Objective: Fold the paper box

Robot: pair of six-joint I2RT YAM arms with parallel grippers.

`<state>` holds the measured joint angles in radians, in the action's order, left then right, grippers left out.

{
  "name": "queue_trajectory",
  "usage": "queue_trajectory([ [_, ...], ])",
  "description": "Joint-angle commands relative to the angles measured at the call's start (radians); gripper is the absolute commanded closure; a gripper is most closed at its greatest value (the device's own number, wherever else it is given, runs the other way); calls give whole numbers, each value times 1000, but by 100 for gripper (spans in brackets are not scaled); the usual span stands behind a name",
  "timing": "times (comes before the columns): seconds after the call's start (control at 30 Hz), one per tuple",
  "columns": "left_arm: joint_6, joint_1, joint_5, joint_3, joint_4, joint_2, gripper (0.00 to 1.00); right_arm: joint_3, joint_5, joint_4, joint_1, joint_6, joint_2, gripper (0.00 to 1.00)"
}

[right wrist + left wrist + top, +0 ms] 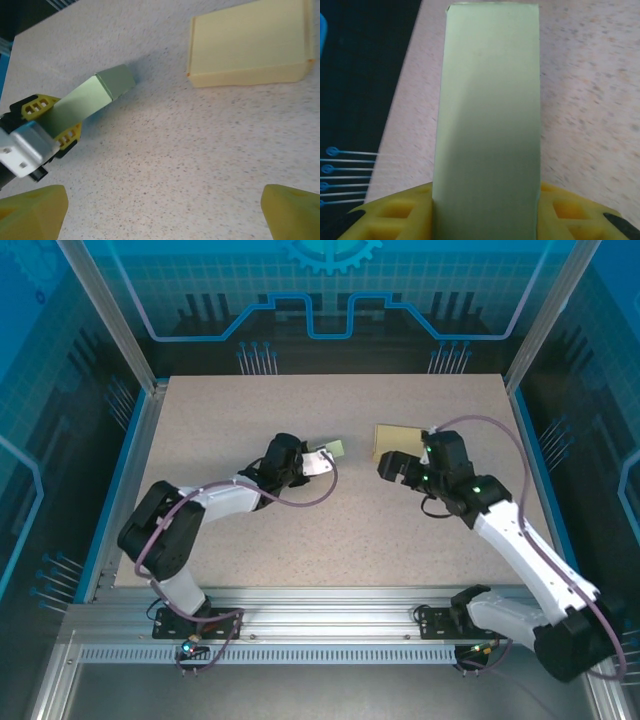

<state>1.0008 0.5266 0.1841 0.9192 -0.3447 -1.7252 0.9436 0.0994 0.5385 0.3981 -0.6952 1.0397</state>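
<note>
So the green paper box [336,449] is near the middle of the table [250,410], a long slim folded-up shape held by one end in the left gripper [322,455]. The left wrist view is the close-up: a flat pale green panel running straight away from the camera, with the yellow pads [395,212] pressed against its two long sides at the near end, so those jaws are pinching it. That view doesn't show the box's depth. The right wrist view does: there the green paper box [97,95] reads as a proper square-ended tube sticking out of the left gripper [52,122], far end darker, with a shadow on the tabletop beside it. Can't tell whether that end touches the surface. Off to the right is a yellow box [397,438], flat and wide, lying on the table apart from the green one. In the right wrist view it [250,42] has its lid edge showing along the front. The right gripper [400,468] sits just on the near side of it with jaws spread wide and nothing between them; its yellow fingertips [32,212] sit at the frame's bottom corners.
</note>
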Motion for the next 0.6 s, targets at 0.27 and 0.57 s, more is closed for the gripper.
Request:
queue_trajectory([
  [0.27,200,-5,-1,81,-321,-246,66,-59,153,153,-18,4,-148,0],
  [0.57,186,9,24,-9,-408,-247,20,-54,208,192,-19,6,-145,0],
])
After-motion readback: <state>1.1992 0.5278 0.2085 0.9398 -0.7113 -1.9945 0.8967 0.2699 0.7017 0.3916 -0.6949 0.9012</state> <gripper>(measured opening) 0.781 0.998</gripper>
